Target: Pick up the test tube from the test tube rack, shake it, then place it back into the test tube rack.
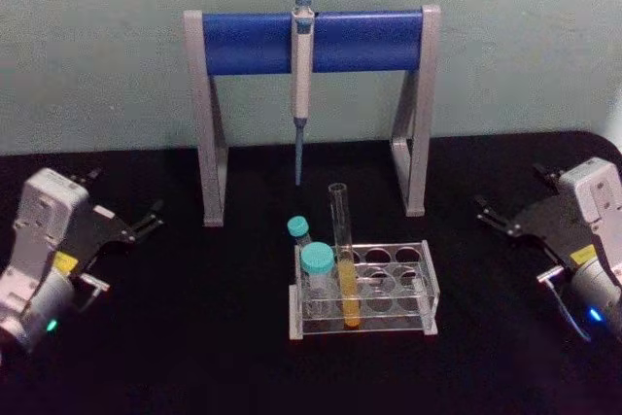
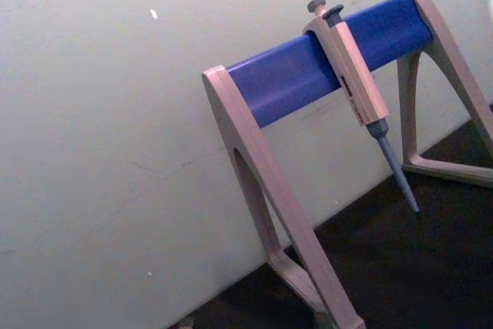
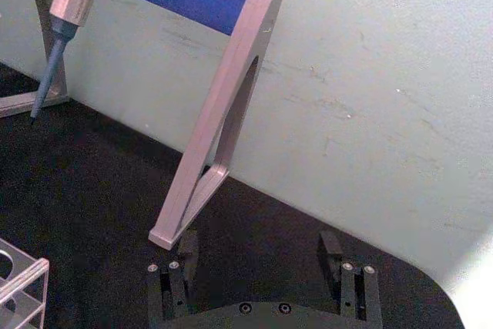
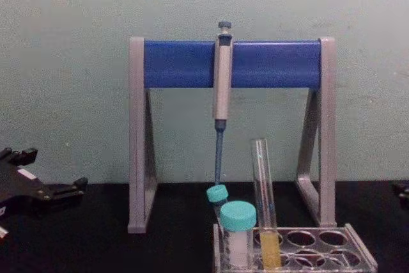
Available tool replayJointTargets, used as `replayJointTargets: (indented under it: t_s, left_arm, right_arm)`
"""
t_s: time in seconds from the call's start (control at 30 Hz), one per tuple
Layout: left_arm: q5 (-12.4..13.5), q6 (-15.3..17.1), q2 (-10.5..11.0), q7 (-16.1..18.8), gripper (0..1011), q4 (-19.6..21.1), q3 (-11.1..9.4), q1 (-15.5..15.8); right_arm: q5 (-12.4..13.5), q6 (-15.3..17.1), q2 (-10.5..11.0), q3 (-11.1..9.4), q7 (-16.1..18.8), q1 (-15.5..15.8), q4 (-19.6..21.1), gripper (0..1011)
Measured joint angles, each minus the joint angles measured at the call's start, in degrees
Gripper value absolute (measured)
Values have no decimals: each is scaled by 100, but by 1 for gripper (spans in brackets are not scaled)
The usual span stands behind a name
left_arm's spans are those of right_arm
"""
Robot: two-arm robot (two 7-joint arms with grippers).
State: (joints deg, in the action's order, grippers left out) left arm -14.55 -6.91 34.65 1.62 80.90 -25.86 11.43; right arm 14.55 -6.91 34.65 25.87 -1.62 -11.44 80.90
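The test tube (image 1: 340, 225) stands upright in the front row of the test tube rack (image 1: 429, 285), left of its middle, with yellow-orange liquid in its bottom. The chest view shows the test tube (image 4: 264, 190) rising well above the clear rack (image 4: 360, 258). My left gripper (image 1: 121, 194) rests open at the table's left side, far from the rack, and appears again as the left gripper (image 4: 54, 168) in the chest view. On the right side, equally far off, my right gripper (image 1: 512, 191) is open; in its wrist view the right gripper (image 3: 262, 261) holds nothing.
Two teal-capped tubes (image 1: 316, 261) (image 1: 298, 227) stand in the rack's left end, close beside the test tube. Behind the rack a blue-and-grey stand (image 1: 253, 41) carries a hanging pipette (image 1: 301, 75). The black table has free room on both sides of the rack.
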Motion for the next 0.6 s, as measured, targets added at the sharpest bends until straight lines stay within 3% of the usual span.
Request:
replayJointTargets:
  t_s: [0.6]
  left_arm:
    - [0,0,0,0,1001,0,0,0]
  right_arm:
    - [0,0,0,0,-1,0,0,1000]
